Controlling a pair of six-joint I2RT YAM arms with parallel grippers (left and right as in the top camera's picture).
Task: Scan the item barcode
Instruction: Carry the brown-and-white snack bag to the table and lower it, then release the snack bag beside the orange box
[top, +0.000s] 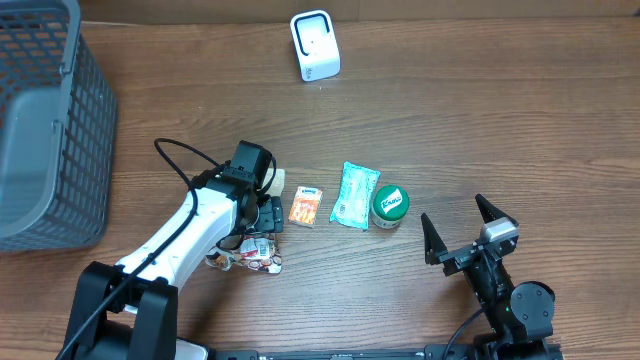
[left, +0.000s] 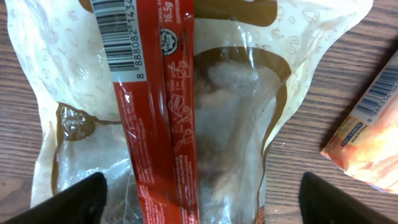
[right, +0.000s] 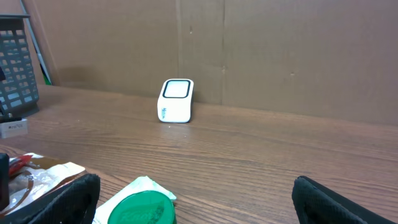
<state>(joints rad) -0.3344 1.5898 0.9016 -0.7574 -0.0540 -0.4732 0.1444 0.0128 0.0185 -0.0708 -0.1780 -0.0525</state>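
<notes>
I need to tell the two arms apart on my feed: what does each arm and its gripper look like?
The left arm has a white shell, black joints and a black cable looping off it; the left gripper is black. The right arm is black with a silver block at the wrist; the right gripper has black pointed fingers.

The barcode (left: 122, 34) on the snack packet (left: 230, 112) runs off the top edge.

Clear, red-striped snack packet (left: 205, 124) lies flat, barcode (left: 119, 31) up; white scanner (top: 315, 45) stands apart.
</notes>
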